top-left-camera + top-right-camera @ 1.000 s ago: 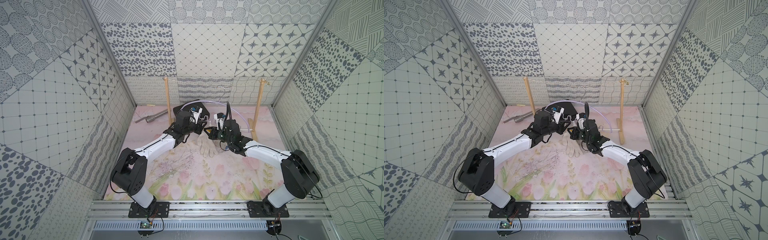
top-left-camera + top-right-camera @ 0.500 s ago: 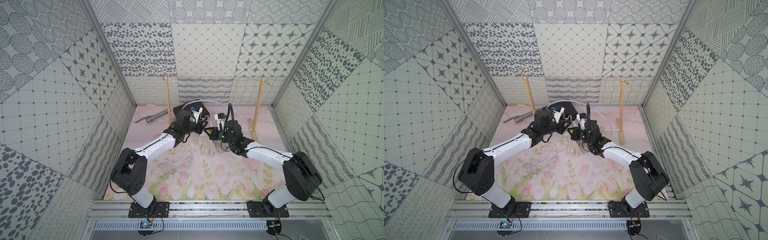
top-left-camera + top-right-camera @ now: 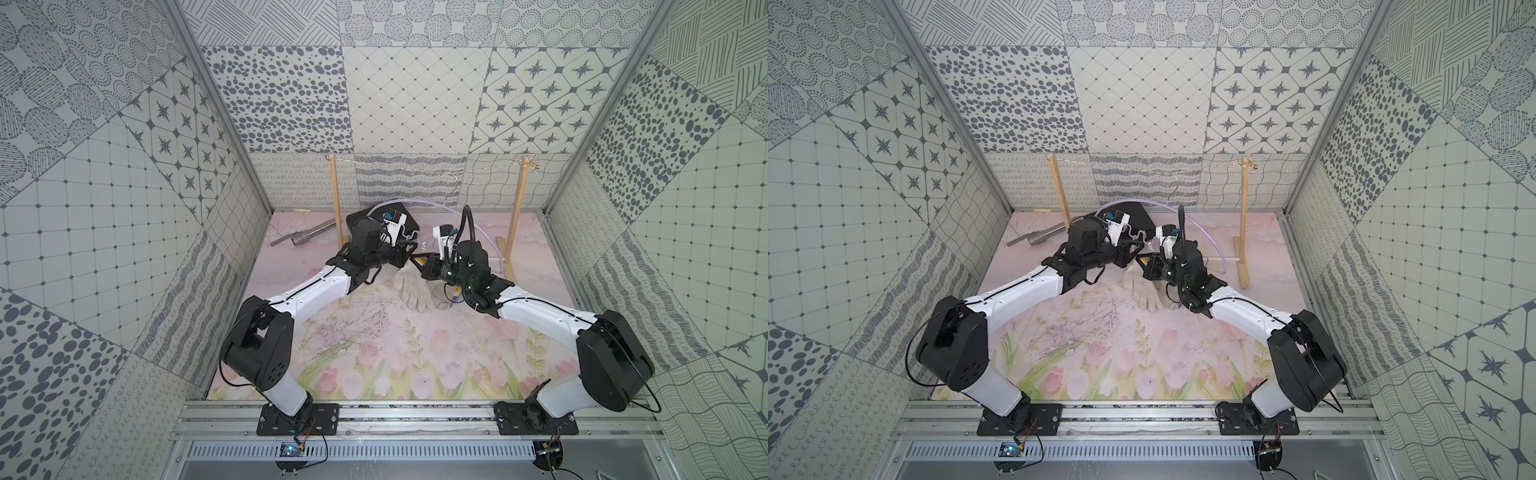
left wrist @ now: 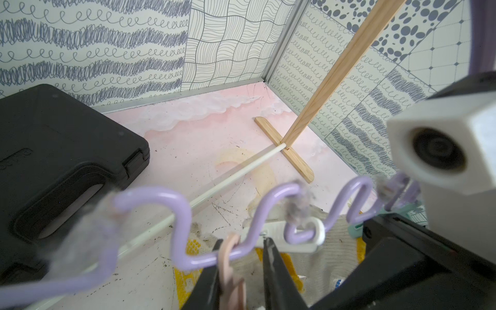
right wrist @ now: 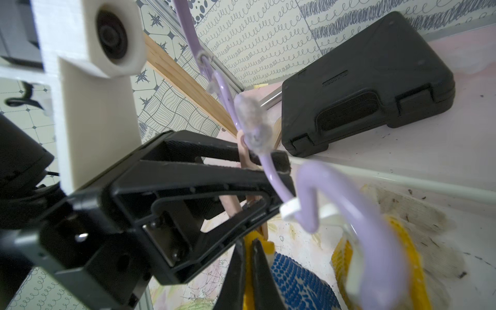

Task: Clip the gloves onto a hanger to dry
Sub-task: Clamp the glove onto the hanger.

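Left hand squeezes the hanger's pink clip, right hand's clamped on the blue-dotted glove's cuff, plain gloves lie on the desk, and none looks clipped yet.

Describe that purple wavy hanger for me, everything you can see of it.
The hanger looks like glossy pale lilac plastic: an arched top, a wavy lower bar with fuzzy lint patches, and a thin metal hook caught on the string. A white clip and a pink clip hang on it; the left tool grips the pink one.
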`<state>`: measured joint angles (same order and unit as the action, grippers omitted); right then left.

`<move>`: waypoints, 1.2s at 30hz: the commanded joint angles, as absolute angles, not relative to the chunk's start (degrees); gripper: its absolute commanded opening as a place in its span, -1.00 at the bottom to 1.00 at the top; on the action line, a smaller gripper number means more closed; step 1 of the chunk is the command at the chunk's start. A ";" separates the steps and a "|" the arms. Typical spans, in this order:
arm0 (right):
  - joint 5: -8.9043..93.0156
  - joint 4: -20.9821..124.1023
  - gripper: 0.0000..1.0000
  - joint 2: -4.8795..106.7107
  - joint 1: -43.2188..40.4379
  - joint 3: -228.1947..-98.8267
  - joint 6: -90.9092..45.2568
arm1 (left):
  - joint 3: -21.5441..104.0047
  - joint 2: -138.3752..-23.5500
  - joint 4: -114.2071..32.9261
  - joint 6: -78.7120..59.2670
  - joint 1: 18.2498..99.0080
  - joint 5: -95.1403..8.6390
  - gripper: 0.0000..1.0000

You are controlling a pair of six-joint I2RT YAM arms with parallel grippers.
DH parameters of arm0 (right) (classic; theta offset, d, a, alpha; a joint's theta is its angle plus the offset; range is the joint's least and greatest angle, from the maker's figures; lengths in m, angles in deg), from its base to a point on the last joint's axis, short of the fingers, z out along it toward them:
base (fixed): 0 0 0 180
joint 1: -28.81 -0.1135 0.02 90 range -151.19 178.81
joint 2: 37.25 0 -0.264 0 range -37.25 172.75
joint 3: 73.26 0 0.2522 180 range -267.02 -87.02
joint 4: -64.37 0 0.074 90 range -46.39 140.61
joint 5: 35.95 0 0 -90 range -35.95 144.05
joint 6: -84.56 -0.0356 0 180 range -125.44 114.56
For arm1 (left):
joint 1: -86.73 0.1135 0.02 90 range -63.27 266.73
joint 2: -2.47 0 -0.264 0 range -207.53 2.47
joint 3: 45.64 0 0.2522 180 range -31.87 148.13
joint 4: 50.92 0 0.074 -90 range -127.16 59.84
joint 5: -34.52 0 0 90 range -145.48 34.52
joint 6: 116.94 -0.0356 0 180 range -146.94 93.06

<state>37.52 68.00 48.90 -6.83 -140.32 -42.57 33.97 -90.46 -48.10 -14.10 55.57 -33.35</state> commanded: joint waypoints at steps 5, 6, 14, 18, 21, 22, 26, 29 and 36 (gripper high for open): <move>37.35 67.55 -1.00 47.03 -6.88 -140.45 -40.82 | 34.75 -88.70 -49.38 -14.76 55.35 -29.64 -1.00; 37.36 66.62 -1.00 46.83 -6.94 -140.17 -40.04 | 35.00 -88.67 -49.06 -14.96 55.36 -29.64 -1.00; 33.52 63.34 -1.00 46.60 -6.82 -139.76 -35.12 | 36.57 -88.93 -47.34 -15.26 55.36 -30.32 -1.00; 32.30 62.68 -1.00 46.11 -6.86 -139.85 -34.10 | 36.85 -89.03 -47.36 -14.85 55.35 -30.26 -1.00; 31.41 62.97 -1.00 46.21 -6.79 -139.93 -33.84 | 37.20 -89.17 -47.31 -14.72 55.34 -29.70 -1.00; 31.14 63.14 -1.00 46.28 -6.86 -140.09 -33.88 | 37.21 -89.14 -47.20 -14.64 55.35 -29.56 -1.00; 31.03 64.01 -1.00 46.81 -6.79 -140.82 -34.07 | 37.30 -89.29 -46.94 -14.48 55.35 -28.96 -1.00; 31.02 64.06 -1.00 47.43 -6.87 -141.89 -34.27 | 37.23 -89.20 -46.65 -14.47 55.35 -28.85 -1.00; 29.84 66.13 -1.00 47.96 -6.79 -143.24 -35.22 | 37.60 -89.19 -46.32 -14.28 55.40 -28.87 -1.00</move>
<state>31.66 62.01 48.07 -6.52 -141.04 -35.46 36.26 -89.67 -44.14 -14.08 55.57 -32.72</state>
